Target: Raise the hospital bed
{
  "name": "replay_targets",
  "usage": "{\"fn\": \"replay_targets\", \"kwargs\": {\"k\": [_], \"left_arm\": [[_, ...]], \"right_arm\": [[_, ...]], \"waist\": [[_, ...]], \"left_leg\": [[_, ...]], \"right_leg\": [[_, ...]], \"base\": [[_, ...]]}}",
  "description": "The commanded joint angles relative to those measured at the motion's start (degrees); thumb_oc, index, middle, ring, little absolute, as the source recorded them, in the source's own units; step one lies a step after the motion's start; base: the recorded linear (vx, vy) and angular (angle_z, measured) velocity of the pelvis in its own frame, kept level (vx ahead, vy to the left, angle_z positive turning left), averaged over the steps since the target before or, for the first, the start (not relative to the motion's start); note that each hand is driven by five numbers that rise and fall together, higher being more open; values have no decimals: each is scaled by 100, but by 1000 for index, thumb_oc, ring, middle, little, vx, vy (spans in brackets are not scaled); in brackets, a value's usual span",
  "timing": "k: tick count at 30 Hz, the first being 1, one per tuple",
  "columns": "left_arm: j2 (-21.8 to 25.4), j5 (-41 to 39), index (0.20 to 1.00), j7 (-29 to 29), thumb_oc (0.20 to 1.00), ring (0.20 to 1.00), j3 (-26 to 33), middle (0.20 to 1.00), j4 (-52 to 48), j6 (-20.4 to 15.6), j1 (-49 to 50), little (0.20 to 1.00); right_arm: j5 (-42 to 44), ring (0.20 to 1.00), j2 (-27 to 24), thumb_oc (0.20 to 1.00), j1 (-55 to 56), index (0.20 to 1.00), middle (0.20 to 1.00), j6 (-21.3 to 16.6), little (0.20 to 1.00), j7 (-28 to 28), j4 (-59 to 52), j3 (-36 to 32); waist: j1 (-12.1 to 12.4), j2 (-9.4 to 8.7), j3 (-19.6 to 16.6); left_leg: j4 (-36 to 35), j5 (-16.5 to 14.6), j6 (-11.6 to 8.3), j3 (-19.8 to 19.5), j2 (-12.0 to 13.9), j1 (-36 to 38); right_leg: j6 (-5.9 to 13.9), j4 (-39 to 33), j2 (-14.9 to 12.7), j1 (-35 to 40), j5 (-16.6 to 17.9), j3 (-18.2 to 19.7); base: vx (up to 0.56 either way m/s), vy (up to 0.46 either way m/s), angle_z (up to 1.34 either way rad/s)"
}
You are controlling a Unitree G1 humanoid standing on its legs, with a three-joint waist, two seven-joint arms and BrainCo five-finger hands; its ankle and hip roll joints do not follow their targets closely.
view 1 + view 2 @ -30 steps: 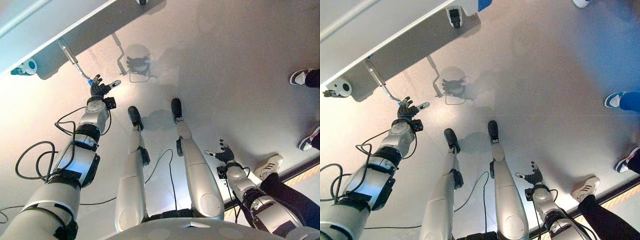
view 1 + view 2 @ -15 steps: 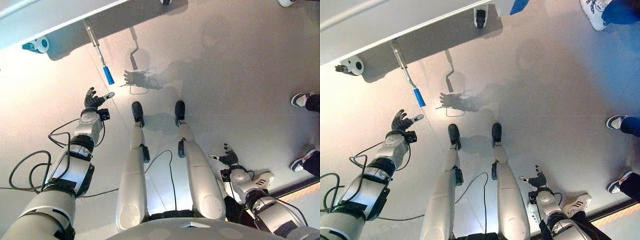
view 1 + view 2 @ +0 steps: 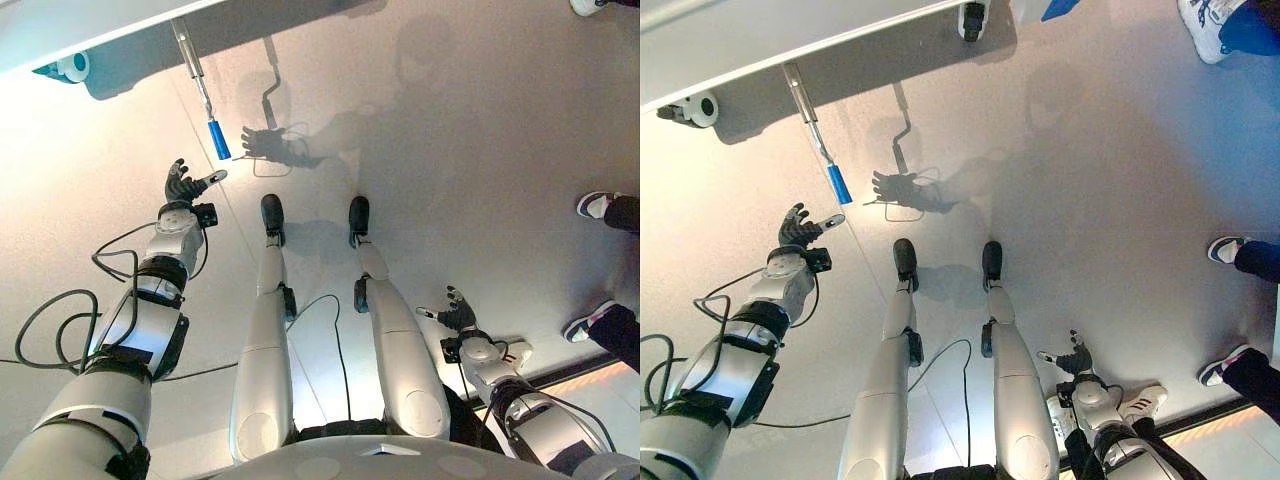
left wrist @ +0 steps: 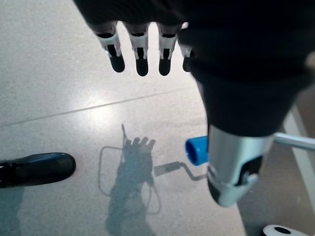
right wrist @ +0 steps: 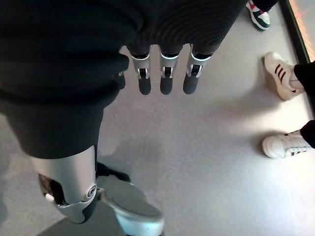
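Observation:
The hospital bed's pale frame (image 3: pixel 100 25) runs along the top left. From it a metal crank rod (image 3: pixel 195 65) slants down to a blue grip (image 3: pixel 218 139). My left hand (image 3: pixel 182 185) hovers just below that grip, open, fingers spread, not touching it. In the left wrist view the blue grip (image 4: pixel 197 151) shows beside the thumb, past the straight fingers (image 4: pixel 141 54). My right hand (image 3: pixel 455 312) hangs open low at my right side and holds nothing.
Caster wheels of the bed stand at the far left (image 3: pixel 690 108) and at the top middle (image 3: pixel 972 18). A person's shoes (image 3: pixel 600 205) stand at the right, and white shoes (image 5: pixel 280 73) lie close to my right hand. Smooth grey floor (image 3: pixel 450 150) spreads ahead.
My left hand, which was at the blue grip a second ago, has come off it and drawn back below it. The whole view has also shifted.

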Motion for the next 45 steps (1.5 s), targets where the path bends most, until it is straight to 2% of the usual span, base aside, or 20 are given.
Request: {"fn": "replay_targets", "kwargs": {"k": [1,17,33,42,44,45], "left_arm": [[438,42,1000,85,1000,1000,-35,1000,312,-61,-437,1000],[490,-312,1000,-14,1000,1000,-121,1000,379,-74,-889,1000],[463,-503,1000,-51,1000,1000,-310,1000,317,-97,-1286,1000],[593,-525,1000,-1,1000,1000,-344,1000,523,-94,-1637,1000],[524,-644,200,29,200,200,-323,200,462,-133,-1684,200],[512,-667,200,43,200,200,-314,200,460,-146,-1697,200]], "right_arm": [[261,1000,-2,1000,76,1000,1000,45,1000,-44,-51,29],[250,1000,-69,1000,169,1000,1000,-27,1000,-71,-267,63],[256,1000,-102,1000,276,1000,1000,-98,1000,-71,-337,105],[337,1000,-95,1000,366,1000,1000,-146,1000,-53,-337,94],[354,1000,-87,1000,433,1000,1000,-163,1000,-53,-360,90],[363,1000,-82,1000,449,1000,1000,-172,1000,-55,-365,94]], "waist": [[38,-436,52],[-144,-471,52],[-181,-353,52],[-243,-416,52],[-252,-414,52],[-249,-407,52]], "left_leg": [[-3,-488,-82,406,-216,216],[-3,-579,-53,508,-142,56],[-3,-586,-81,504,-177,148],[-3,-589,-96,485,-149,33],[-3,-598,-83,469,-162,23],[-3,-593,-84,470,-166,16]], "right_leg": [[540,-411,-206,-186,641,387],[509,-378,-67,-545,640,546],[477,-329,-16,-553,616,565],[489,-420,-18,-613,644,538],[485,-418,-1,-632,631,546],[480,-411,-3,-642,627,548]], "base": [[61,25,-1],[21,4,-8],[2,-2,-1],[0,0,0],[0,0,0],[0,0,0]]}}
